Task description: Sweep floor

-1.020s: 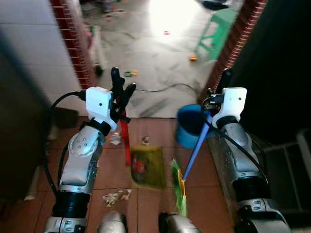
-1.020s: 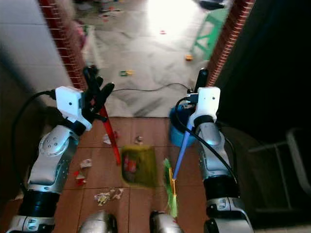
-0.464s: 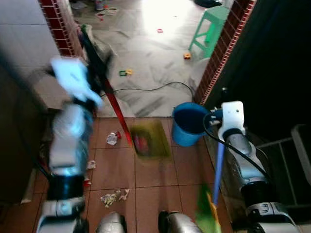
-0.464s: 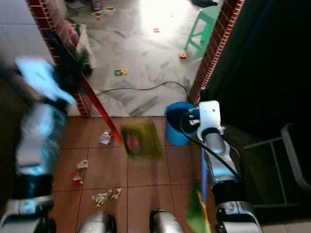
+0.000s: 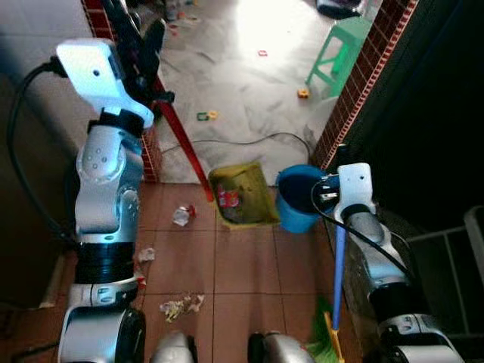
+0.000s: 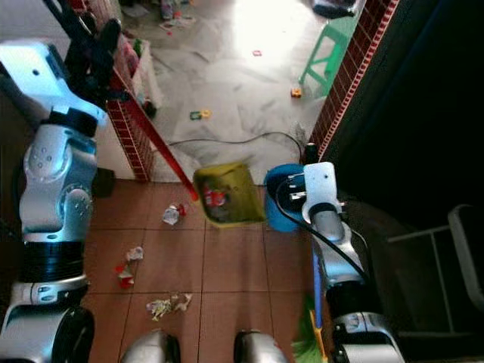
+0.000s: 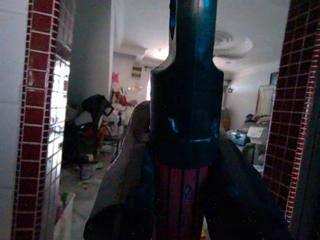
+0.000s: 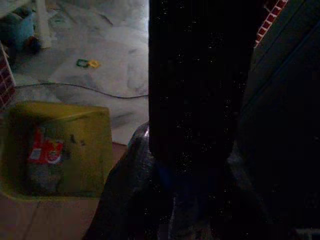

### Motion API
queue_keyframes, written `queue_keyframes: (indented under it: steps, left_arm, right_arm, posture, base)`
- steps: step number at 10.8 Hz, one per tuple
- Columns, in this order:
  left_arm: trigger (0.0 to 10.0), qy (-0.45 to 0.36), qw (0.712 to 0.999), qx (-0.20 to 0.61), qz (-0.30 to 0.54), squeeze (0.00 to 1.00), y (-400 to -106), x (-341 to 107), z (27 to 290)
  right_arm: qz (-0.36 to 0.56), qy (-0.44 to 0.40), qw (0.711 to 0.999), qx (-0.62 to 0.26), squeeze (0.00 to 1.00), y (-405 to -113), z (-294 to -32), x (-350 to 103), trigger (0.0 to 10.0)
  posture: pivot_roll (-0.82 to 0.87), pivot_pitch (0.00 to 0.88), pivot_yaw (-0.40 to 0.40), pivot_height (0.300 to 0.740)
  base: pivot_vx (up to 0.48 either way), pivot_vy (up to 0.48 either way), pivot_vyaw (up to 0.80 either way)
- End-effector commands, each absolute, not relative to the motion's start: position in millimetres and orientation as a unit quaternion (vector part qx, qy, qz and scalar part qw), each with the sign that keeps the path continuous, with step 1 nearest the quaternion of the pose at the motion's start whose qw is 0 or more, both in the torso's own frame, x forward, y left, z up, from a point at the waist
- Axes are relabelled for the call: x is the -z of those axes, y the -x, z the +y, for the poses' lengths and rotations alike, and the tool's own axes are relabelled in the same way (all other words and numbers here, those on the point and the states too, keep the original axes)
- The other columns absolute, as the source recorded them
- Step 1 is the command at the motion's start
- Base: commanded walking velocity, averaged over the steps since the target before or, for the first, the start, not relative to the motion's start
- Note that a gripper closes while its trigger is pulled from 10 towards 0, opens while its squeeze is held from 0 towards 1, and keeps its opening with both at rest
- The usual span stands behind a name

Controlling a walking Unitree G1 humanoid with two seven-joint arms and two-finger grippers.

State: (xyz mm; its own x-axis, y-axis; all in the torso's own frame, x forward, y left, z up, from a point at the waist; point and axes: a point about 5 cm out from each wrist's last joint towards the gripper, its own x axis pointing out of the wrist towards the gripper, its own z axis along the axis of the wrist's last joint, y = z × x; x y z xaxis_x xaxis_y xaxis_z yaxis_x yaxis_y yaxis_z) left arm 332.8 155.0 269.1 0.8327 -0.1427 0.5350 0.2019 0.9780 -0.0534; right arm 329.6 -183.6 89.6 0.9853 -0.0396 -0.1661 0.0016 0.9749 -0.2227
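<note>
Both jaws clamped: left gripper [image 5: 140,45] on dustpan handle [image 5: 181,140], right gripper [image 5: 338,162] on broom [image 5: 337,265].

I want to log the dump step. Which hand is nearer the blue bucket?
Right. The right hand, gripping the blue broom handle, sits just beside the blue bucket. The left hand is raised far away, holding the red handle of the yellow dustpan.

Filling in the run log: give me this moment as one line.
left hand: raised, shut on dustpan handle | dustpan: trash inside, beside blue bucket | right hand: shut on broom | floor scraps remain
</note>
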Motion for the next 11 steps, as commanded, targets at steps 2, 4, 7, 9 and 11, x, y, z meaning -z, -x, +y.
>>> queue_keyframes:
  steps: [2, 4, 7, 9, 11]
  left_arm:
    - [10.0, 0.065, 0.935, 0.111, -0.331, 0.0, -329.1, -292.9, 142.4]
    - [10.0, 0.068, 0.932, 0.121, -0.335, 0.0, -330.4, -296.4, 137.7]
    - [10.0, 0.065, 0.931, 0.12, -0.339, 0.0, -332.5, -298.7, 137.0]
    - [10.0, 0.062, 0.933, 0.105, -0.337, 0.0, -334.6, -297.3, 139.4]
    - [10.0, 0.056, 0.934, 0.1, -0.34, 0.0, -334.3, -297.3, 140.0]
  right_arm:
    - [0.074, 0.11, 0.991, 0.016, 0.0, -332.7, -184.6, -96.0, 10.0]
    - [0.072, 0.107, 0.992, 0.013, 0.0, -331.4, -184.0, -94.5, 10.0]
    - [0.073, 0.106, 0.992, 0.005, 0.0, -331.5, -181.3, -93.6, 10.0]
    - [0.073, 0.107, 0.992, -0.005, 0.0, -331.8, -181.0, -94.0, 10.0]
    - [0.074, 0.106, 0.992, -0.014, 0.0, -331.7, -178.9, -93.4, 10.0]
  posture:
    - [0.03, 0.042, -0.044, 0.74]
    - [0.03, 0.039, -0.039, 0.74]
    - [0.03, 0.035, -0.04, 0.74]
    - [0.03, 0.03, -0.048, 0.74]
    - [0.03, 0.03, -0.05, 0.74]
  base:
    - [0.48, 0.0, -0.8]
    - [0.48, 0.0, -0.21]
    - [0.48, 0.0, 0.0]
    - [0.435, 0.12, 0.0]
    - [0.412, 0.246, 0.0]
